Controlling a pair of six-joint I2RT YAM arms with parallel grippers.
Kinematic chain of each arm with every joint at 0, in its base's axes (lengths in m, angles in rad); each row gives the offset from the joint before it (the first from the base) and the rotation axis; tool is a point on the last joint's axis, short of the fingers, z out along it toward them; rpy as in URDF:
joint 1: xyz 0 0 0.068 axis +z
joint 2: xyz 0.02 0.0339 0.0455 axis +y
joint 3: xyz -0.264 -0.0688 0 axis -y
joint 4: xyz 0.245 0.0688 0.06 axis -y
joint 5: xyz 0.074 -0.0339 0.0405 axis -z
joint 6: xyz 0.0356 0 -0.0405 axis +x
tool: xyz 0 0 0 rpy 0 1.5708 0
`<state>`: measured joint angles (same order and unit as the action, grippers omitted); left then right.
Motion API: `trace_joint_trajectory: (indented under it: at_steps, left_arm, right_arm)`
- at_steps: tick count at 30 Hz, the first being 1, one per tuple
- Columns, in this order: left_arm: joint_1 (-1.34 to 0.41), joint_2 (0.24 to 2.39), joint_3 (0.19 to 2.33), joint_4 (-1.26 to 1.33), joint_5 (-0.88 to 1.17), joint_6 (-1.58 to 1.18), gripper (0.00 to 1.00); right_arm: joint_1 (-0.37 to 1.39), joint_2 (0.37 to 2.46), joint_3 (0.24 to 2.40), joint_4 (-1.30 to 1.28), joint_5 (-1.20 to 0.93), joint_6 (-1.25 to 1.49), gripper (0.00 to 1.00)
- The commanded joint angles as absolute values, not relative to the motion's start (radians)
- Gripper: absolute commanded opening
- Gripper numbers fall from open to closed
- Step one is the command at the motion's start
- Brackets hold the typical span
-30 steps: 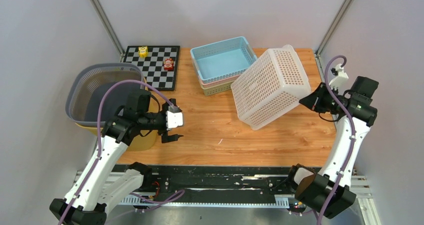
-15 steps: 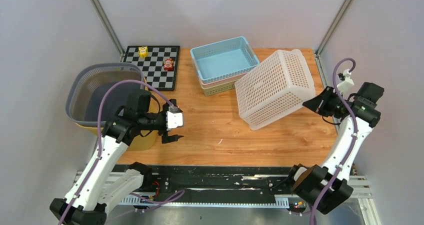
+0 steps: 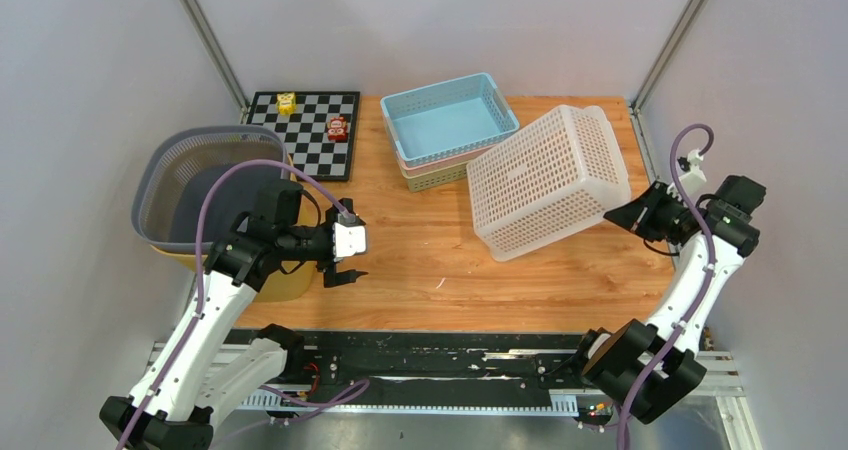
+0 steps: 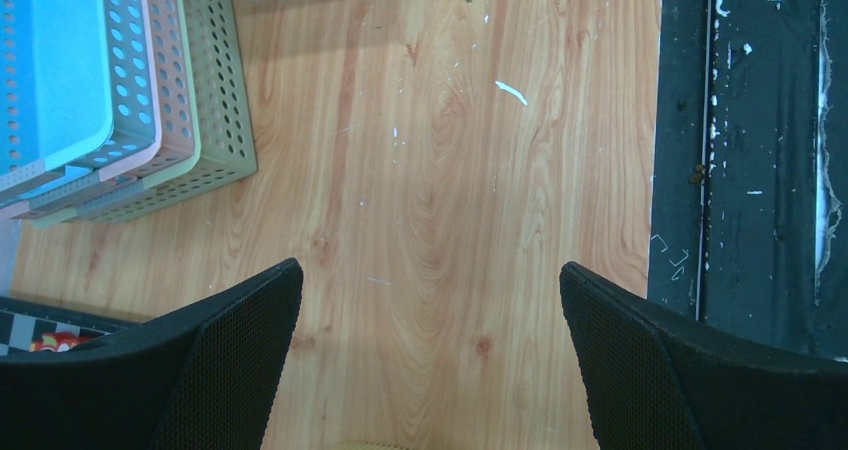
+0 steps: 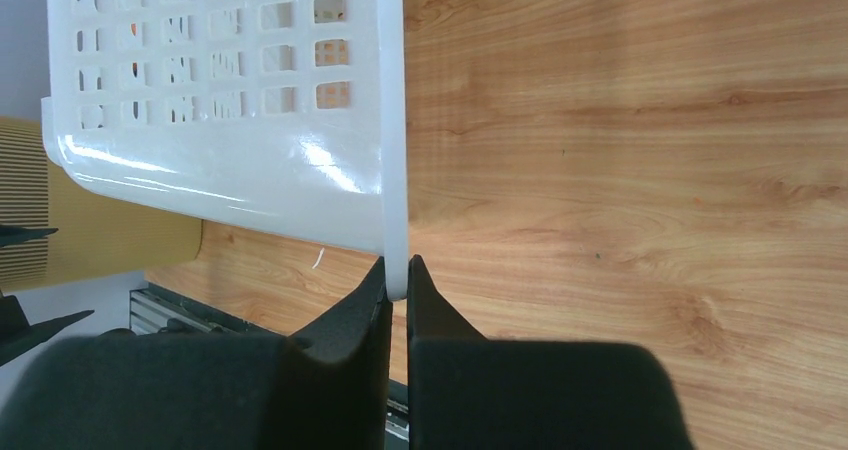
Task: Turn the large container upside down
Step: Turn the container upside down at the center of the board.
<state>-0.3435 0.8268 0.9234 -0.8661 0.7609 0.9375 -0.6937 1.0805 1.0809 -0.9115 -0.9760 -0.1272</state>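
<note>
Top external view: the large white container [image 3: 548, 178], just to the right of the stack of small baskets [image 3: 448, 128], has tipped further over within the last second. Its perforated base now faces upward and its right side has sunk closer to the tabletop [image 3: 420, 260]. The right gripper [image 3: 628, 216], on the side of the container away from the stack, has swung outward and lower with it. The right wrist view shows its fingers [image 5: 350, 310] pinched narrow on the container's rim. The left gripper [image 3: 345, 268], well apart from the stack toward the near edge, has not moved. Its fingers [image 4: 230, 350] are spread wide over bare wood and hold nothing. By this evidence the inversion is nearly complete; the rim remains to be lowered flat and let go.
</note>
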Motion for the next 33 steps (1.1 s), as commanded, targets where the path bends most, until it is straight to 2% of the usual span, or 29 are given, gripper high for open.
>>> trace_joint_trajectory:
  at_steps: [1,17,33]
  left_arm:
    - [-0.338,0.825,0.910,-0.854,0.787,0.930,1.00]
    - [-0.338,0.824,0.910,-0.851,0.781,0.923,1.00]
    - [-0.338,0.824,0.905,-0.829,0.771,0.910,1.00]
  right_arm:
    - [-0.706,1.077,1.045,-0.894,-0.976,-0.169,0.02]
    - [-0.584,1.052,0.953,-0.733,-0.780,-0.024,0.02]
    - [-0.587,1.069,0.834,-0.603,-0.819,0.084,0.02]
